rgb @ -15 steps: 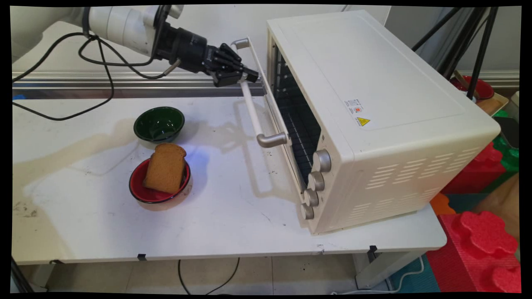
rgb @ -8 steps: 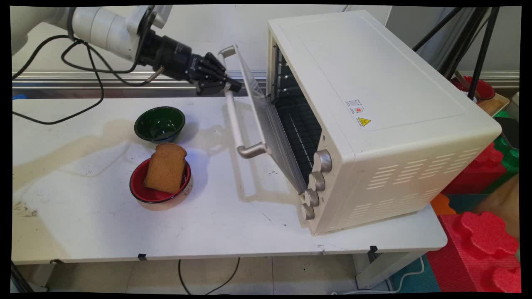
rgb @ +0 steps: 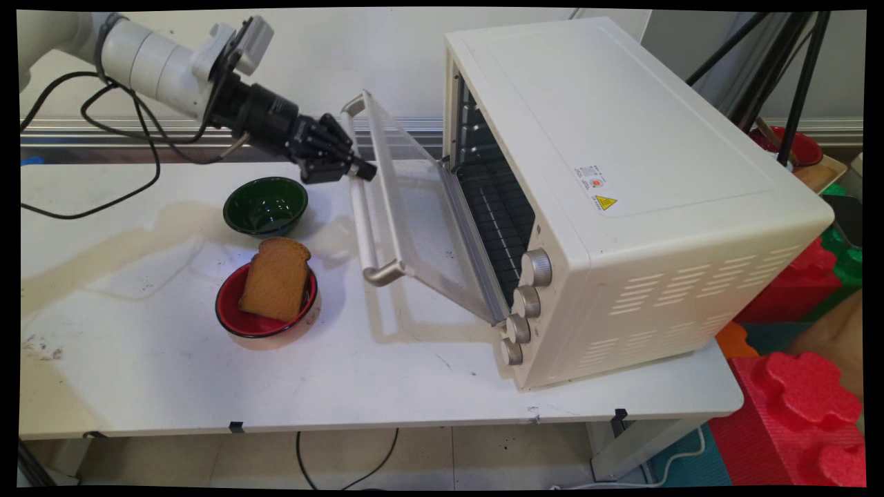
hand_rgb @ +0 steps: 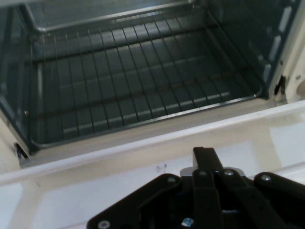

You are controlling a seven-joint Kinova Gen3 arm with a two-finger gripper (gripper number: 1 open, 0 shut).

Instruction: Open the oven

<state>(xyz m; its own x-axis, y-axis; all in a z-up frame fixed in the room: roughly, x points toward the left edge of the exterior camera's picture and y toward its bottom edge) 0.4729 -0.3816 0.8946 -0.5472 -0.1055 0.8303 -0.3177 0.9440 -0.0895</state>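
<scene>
A cream toaster oven [rgb: 621, 186] stands on the right of the white table [rgb: 387, 386], its glass door [rgb: 414, 214] hanging about half open. My gripper [rgb: 360, 172] is shut on the door's white handle bar [rgb: 362, 221] near its far end. In the hand view the gripper [hand_rgb: 202, 160] sits against the door's top edge, and the wire rack [hand_rgb: 138, 81] inside the oven shows beyond it. A slice of brown bread [rgb: 275, 278] leans in a red bowl [rgb: 238, 321] left of the door. A green bowl [rgb: 265, 205] sits behind it, just below my gripper.
Black cables [rgb: 117, 138] hang from the arm over the table's far left. Four knobs [rgb: 525, 304] run down the oven's front corner. Red foam blocks [rgb: 801, 407] and tripod legs [rgb: 794, 76] stand off the table to the right.
My gripper has swung left and downward with the handle in it. The oven door has dropped from nearly shut to about half open.
</scene>
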